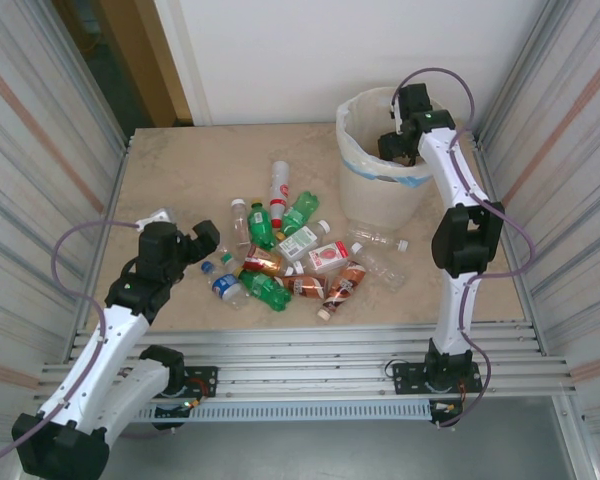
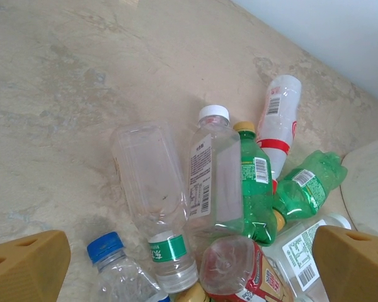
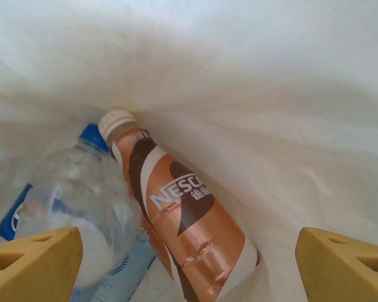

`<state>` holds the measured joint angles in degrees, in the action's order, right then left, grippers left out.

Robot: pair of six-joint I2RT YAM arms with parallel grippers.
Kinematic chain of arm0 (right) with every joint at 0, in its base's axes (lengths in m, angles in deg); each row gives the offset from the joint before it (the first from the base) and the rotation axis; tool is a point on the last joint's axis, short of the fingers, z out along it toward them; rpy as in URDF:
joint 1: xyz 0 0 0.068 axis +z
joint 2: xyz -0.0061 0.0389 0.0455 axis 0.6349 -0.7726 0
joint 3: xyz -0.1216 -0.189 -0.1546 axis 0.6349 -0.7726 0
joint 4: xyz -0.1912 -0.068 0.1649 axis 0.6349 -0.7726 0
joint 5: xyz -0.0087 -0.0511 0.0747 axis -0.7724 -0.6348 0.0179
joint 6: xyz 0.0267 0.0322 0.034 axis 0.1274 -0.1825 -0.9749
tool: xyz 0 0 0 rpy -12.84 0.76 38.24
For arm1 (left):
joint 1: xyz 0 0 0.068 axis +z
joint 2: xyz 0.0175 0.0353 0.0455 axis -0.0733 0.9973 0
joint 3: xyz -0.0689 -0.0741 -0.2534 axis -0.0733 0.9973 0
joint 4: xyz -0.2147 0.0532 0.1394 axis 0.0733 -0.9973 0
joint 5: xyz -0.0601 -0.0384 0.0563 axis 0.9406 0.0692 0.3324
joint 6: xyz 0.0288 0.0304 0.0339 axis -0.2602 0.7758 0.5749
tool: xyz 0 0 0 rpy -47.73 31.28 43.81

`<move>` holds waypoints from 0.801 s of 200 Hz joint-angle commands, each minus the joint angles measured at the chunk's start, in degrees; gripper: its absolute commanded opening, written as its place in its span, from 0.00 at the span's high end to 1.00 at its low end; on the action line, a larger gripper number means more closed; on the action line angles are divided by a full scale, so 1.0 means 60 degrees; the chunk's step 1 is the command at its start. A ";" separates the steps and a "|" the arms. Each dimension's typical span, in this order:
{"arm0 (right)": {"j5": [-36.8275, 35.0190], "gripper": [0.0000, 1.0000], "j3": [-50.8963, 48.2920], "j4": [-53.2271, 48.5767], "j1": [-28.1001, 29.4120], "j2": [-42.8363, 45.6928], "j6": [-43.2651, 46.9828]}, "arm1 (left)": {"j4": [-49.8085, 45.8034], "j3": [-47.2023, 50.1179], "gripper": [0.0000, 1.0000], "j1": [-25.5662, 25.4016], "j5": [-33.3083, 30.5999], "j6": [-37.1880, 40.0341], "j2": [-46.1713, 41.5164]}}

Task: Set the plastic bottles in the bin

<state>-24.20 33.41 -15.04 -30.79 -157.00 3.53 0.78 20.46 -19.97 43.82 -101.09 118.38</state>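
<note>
Far right of the tabletop [image 1: 170, 170], hanging over the mouth of the bin [image 1: 365, 195] with the right end effector [image 1: 392, 148]: spread wide, released, clutching nothing. Looking down from that wrist: tan fingers [image 3: 31, 264] out at both bottom corners, and beyond them a brown coffee bottle [image 3: 189, 220] with a cream cap, lying loose on the white liner bag [image 3: 271, 94], touched by neither finger. Pressed against its left side, a clear bottle with a blue label [image 3: 69, 207]. Two of them down inside the bin, then.

Over on the near left, poised above the left fringe of the pile with the left end effector [image 1: 205, 243]: also spread wide, empty, touching nothing. Beneath it, the plastic bottles [image 1: 280, 262] heaped mid-tabletop, near and left of the bin.

From the left wrist: a clear bottle with a green band [image 2: 148, 182] lying flat, a white-capped clear bottle [image 2: 214, 176] tight against its right side, then a green bottle with a yellow cap [image 2: 255, 189] touching that one. Farther out, a white bottle with a red stripe [image 2: 278, 116] and a second green bottle [image 2: 309, 189]. Nearest, a blue-capped bottle [image 2: 113, 267] poking in beside the left finger.

Crowded going: bottles shoulder to shoulder, some crossing. Two clear bottles [image 1: 380, 242] lying apart from the heap at the near foot of the bin.
</note>
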 commanded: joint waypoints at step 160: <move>-0.0425 0.02 -0.1673 0.1331 0.1660 0.5083 -0.1229 | -0.0003 -0.1655 0.05 0.1076 0.1527 0.0053 0.4449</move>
<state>-23.41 27.69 -10.39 -22.03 -131.47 -1.34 -0.42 13.46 -14.07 52.56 -100.89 140.70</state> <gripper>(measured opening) 0.980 0.956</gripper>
